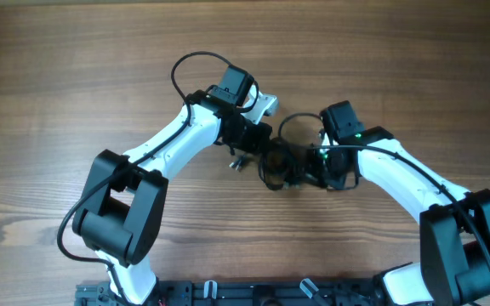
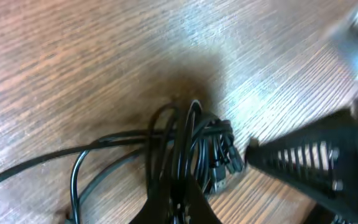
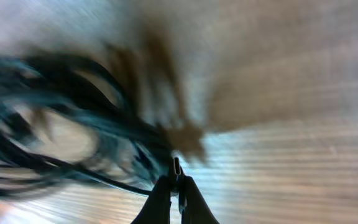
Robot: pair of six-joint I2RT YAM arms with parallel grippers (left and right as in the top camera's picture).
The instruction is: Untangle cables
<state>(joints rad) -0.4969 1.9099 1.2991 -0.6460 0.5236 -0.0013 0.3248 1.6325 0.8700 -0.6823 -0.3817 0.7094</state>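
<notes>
Pinching the cables (image 2: pixel 194 146), left claw (image 2: pixel 180 200) and right claw (image 3: pixel 174 182) appear closed up close; overhead hides this.

The cables (image 1: pixel 281 163) are held bunched above the table (image 1: pixel 75 68), between the left gripper (image 1: pixel 264 153) and right gripper (image 1: pixel 309 172)

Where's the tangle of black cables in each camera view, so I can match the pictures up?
Overhead: the cables lie near the picture's centre, slightly right.
Left wrist: the cables are at lower centre, a knot with strands trailing left.
Right wrist: the cables fill the left half, heavily blurred.
Shared landmark: the wood-grain table lies under the cables in all three.
</notes>
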